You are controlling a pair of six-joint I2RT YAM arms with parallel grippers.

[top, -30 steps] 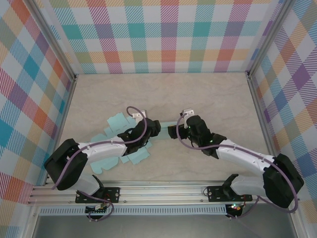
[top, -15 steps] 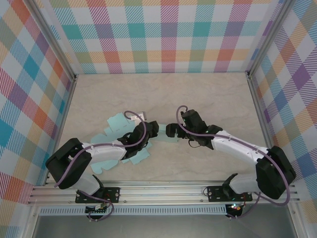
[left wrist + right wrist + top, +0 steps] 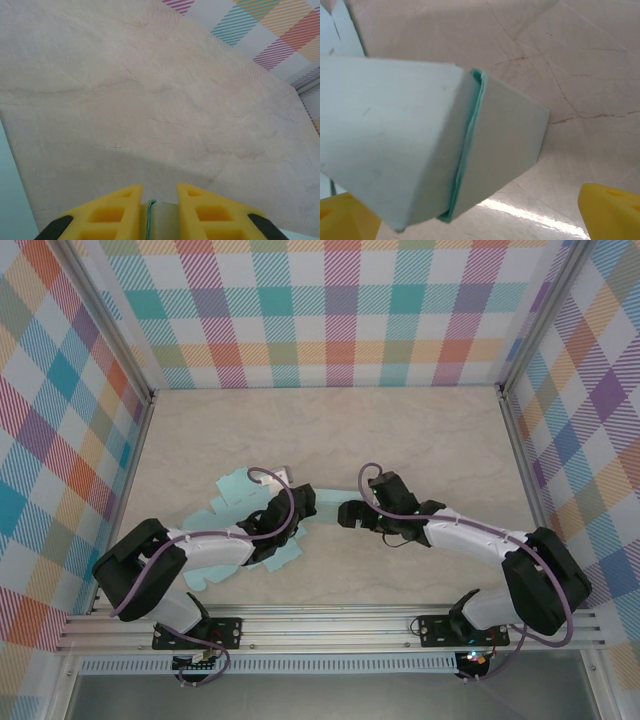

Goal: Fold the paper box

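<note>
Above the pale marbled table (image 3: 400, 430), the teal paper box (image 3: 236, 487) is held near the centre, already box-shaped. Your left gripper (image 3: 159, 194) pinches a folded panel's edge. Your right gripper (image 3: 472, 210) stands spread wide around one raised, creased section. Most of the folding looks done.

**Pale mint-green paper box (image 3: 236, 489), mostly folded, held above the tabletop (image 3: 420, 430) near the centre.**
Separate scallop-edged blanks lie spread flat to its left. The box is raised off the surface, folded into a solid shape, with a thin layered seam along the crease.
</note>
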